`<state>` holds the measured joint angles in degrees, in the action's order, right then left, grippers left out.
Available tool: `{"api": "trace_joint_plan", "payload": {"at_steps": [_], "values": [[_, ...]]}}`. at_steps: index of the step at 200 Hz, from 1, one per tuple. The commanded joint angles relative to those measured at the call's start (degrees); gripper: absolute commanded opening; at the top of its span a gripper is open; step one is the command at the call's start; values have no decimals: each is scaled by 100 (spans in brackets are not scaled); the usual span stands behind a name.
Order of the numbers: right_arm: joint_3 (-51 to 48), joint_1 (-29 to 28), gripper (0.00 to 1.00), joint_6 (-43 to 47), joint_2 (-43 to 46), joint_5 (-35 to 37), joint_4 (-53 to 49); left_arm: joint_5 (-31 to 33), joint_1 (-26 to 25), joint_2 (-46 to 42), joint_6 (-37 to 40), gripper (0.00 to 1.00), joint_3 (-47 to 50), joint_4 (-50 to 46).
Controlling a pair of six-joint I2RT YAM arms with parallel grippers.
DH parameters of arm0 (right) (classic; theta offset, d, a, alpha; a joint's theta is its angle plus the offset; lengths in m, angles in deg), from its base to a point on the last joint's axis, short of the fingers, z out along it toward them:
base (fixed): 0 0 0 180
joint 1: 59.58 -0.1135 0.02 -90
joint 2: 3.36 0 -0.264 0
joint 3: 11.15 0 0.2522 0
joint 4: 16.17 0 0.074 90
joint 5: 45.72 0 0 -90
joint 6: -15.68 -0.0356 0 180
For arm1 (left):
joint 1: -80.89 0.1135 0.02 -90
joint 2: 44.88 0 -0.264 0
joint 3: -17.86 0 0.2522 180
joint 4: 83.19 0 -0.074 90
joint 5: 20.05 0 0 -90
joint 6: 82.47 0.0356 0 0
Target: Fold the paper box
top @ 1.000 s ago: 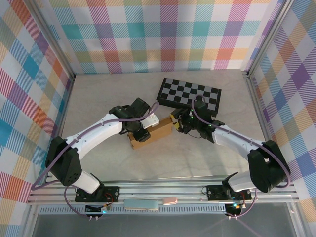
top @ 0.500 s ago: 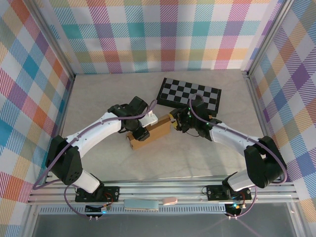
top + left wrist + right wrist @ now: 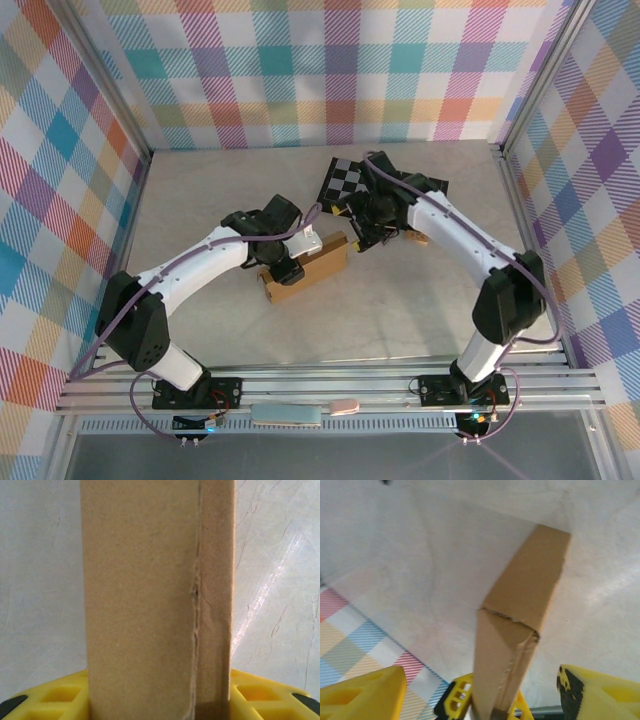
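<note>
Neighbouring paper box: checkered board

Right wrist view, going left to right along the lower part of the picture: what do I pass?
Yellow finger → box → second yellow finger.

You'll find no readable text, label, brand, number or sign here: the paper box is plain brown cardboard, and the checkered board at one o'clock bears only squares.
</note>
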<state>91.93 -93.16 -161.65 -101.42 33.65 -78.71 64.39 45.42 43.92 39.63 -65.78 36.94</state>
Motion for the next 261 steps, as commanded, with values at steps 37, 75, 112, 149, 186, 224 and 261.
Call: {"api": "trace_joint_plan", "payload": {"at_steps": [37,75,112,149,186,224,261], "values": [[492,-149,85,-745,-617,-45,-1197,-336,48,381,307,49,-389,245],[572,-92,77,-779,-915,210,-1241,-443,31,524,432,49,-587,390],[400,44,70,-796,-1034,88,-869,-433,-9,526,457,50,-616,486],[420,63,64,-842,-1109,171,-990,-389,-46,425,451,51,-511,528],[305,68,60,-912,-1193,164,-905,-366,-65,355,398,52,-440,559],[393,60,61,-856,-1346,248,-1056,-389,-84,349,352,53,-406,567],[445,62,63,-913,-1413,324,-1113,-378,-101,339,333,53,-394,584]]}}
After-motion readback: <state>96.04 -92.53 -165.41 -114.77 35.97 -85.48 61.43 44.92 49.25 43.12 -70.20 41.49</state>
